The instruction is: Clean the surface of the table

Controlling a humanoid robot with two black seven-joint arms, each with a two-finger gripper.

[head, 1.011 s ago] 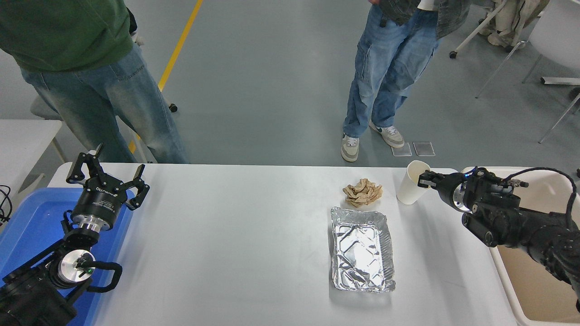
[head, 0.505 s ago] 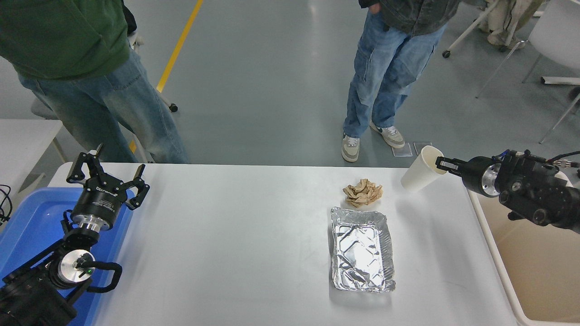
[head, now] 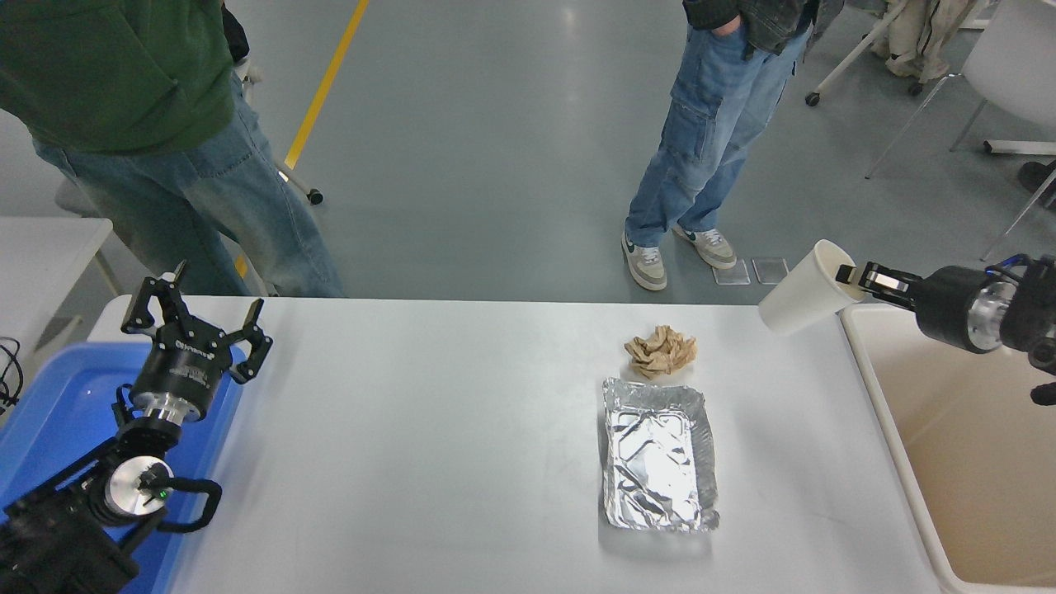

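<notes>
Head view, looking forward and down over the table surface (head: pixel 429 445), a wide white top with rounded corners that fills the lower part of the frame.

The main change is at the far right. The right gripper (head: pixel 850 278) is clamped on the rim of a white paper cup (head: pixel 804 289), one finger inside the mouth and one outside. A second ago the cup stood upright on the table at its far right corner. Now it is lifted clear of the table, tipped with its mouth up and to the right, and it has been carried right, so it hangs above the table's far right corner, just beside the beige tub (head: pixel 874 388) that stands against the table's right edge. The right arm has drawn back toward the right edge of the frame.

This suggests the cup is on its way to the tub; the drop has not happened yet, and the cup is not yet fully over the tub's opening.

Two things have not moved on the table: a crumpled brown paper (head: pixel 660 351) right of centre toward the far side, and an empty foil tray (head: pixel 657 462) just nearer than it. These probably remain to be cleared.

The left gripper (head: pixel 195 324) is parked at the near left, fingers spread wide and empty, above a blue bin (head: pixel 49 412); it has not moved.

Two people in jeans stand beyond the far edge, one having shifted stance.
</notes>
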